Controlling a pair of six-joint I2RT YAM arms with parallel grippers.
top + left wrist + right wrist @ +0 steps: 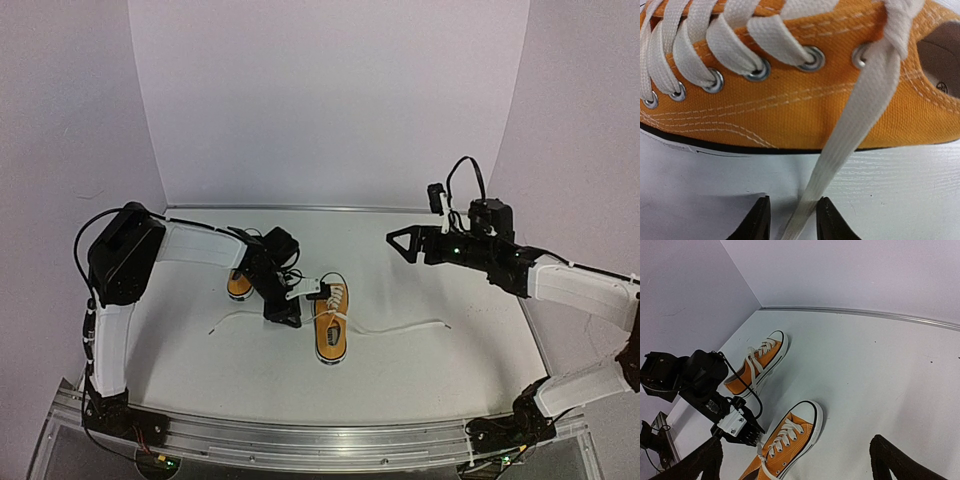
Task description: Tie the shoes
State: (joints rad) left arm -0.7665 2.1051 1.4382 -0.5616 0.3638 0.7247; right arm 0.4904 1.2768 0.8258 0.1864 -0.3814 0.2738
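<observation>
Shoes [332,332] rest on the bench [450,380], the far shoe [240,286] behind-left of the near shoe [785,440]. Only the left wrist view shows the left pincer [791,212] narrowly apart astride the near shoe's lace [855,110]. The right pincer [395,240], well right of the near shoe, gapes wide.

Two shoes stand on the bench [450,370]. The near shoe [332,325] lies right of and in front of the far shoe [238,286]. The left gripper [792,200] sits just left of the near shoe, with a lace [860,110] running between its fingers. The right gripper [400,245] hangs well apart, to the right and further back.
</observation>
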